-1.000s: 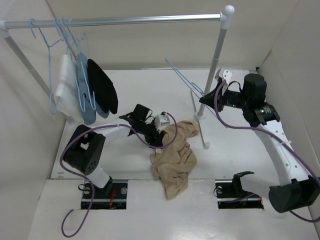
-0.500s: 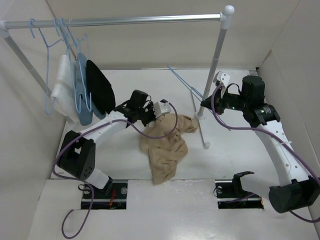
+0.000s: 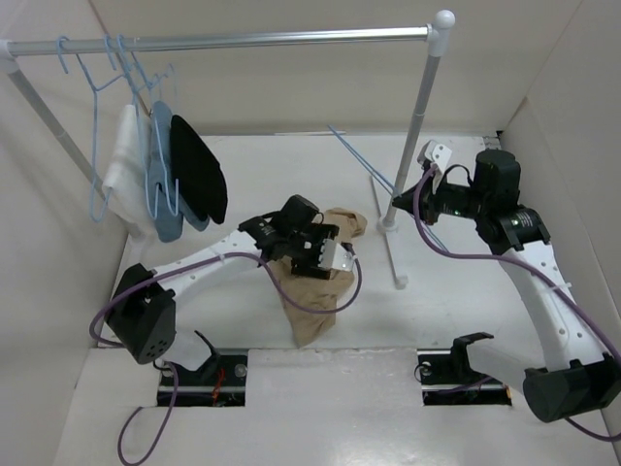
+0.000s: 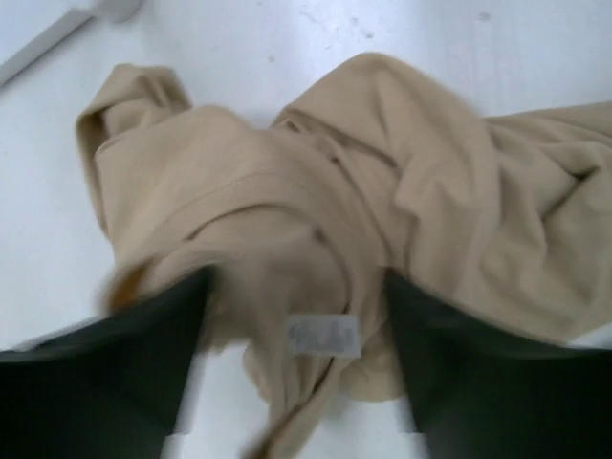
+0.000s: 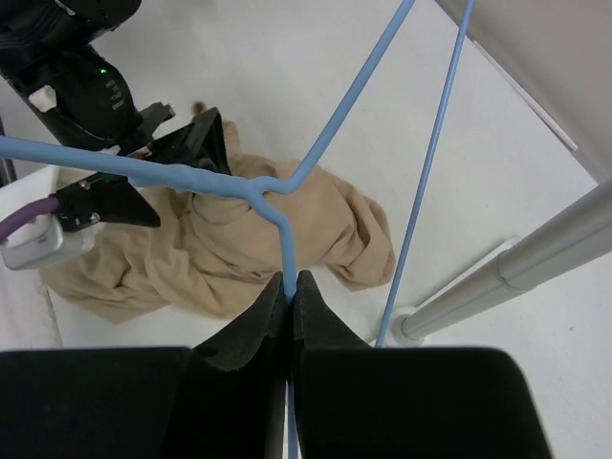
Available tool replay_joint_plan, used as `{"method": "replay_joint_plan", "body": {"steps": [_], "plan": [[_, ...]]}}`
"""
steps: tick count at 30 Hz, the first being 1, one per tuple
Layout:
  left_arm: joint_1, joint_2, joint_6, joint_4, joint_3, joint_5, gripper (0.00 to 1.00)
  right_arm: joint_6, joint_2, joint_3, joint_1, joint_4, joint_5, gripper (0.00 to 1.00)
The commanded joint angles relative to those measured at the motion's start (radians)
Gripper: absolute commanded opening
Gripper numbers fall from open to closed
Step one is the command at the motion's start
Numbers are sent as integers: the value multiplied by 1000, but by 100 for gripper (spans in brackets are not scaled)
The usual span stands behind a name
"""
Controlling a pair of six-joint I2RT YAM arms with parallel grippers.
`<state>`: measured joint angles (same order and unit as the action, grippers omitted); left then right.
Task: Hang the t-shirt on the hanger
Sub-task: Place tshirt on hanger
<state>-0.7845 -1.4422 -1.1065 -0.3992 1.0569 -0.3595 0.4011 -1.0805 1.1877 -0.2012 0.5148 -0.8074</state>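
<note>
The tan t-shirt [image 3: 310, 291] lies crumpled on the white floor between the arms. My left gripper [image 3: 318, 260] hovers over its upper part. In the left wrist view the left gripper [image 4: 296, 363] has its jaws apart astride the bunched collar of the t-shirt [image 4: 287, 191], with the white neck label [image 4: 323, 337] between them and floor showing beside the cloth. My right gripper [image 5: 292, 282] is shut on the wire of the light-blue hanger [image 5: 287, 239], just below its hook. It holds the hanger [image 3: 364, 157] tilted in the air near the rack's right pole, above the t-shirt [image 5: 239, 239].
A clothes rack's right pole [image 3: 422, 116] stands next to my right gripper [image 3: 415, 189], and its white foot bar [image 3: 393, 252] lies on the floor beside the shirt. White, light-blue and black garments [image 3: 165, 175] hang on blue hangers at the rail's left end. Walls close in on both sides.
The left gripper closed on the shirt, pulled it left, then swung back right and nearer with jaws parted again. The shirt is now more bunched. The right arm with the hanger barely shifted.
</note>
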Motion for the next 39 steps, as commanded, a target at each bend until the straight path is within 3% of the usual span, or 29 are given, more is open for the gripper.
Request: {"method": "replay_joint_plan", "body": {"steps": [1, 2, 5, 6, 8, 9, 11, 12, 15, 19, 26, 28, 34, 39], "plan": [[8, 39, 46, -76, 12, -141, 88, 18, 22, 0, 8, -13, -4, 0], [-1, 39, 56, -76, 12, -124, 100, 18, 22, -13, 8, -27, -15, 0], [11, 63, 163, -15, 12, -12, 100, 18, 22, -22, 8, -41, -15, 0], [28, 80, 282, 69, 12, 20, 100, 18, 11, -22, 8, -41, -15, 0], [91, 110, 417, 164, 12, 75, 100, 18, -2, -22, -1, -41, -15, 0], [179, 120, 481, 201, 12, 76, 100, 18, -16, -22, -10, -30, -4, 0], [266, 120, 612, 223, 21, 76, 94, 28, -41, -22, -33, -6, 10, 0], [324, 129, 625, 208, 22, 76, 87, 42, -41, -22, -46, -6, 22, 0], [357, 138, 579, 100, -11, 56, 85, 65, -75, -1, -99, 17, 51, 0], [384, 129, 449, -74, -78, -7, 95, 65, -127, 36, -142, 17, 51, 0], [384, 126, 390, 81, -205, 86, 95, 85, -160, 56, -167, 27, 60, 0], [393, 114, 421, 157, -206, 125, 92, 94, -160, 66, -167, 37, 60, 0], [393, 68, 406, 240, -224, 159, 64, 94, -150, 46, -176, 47, 71, 0], [393, 45, 359, 169, -248, 48, 66, 104, -141, 46, -176, 65, 71, 0]]}}
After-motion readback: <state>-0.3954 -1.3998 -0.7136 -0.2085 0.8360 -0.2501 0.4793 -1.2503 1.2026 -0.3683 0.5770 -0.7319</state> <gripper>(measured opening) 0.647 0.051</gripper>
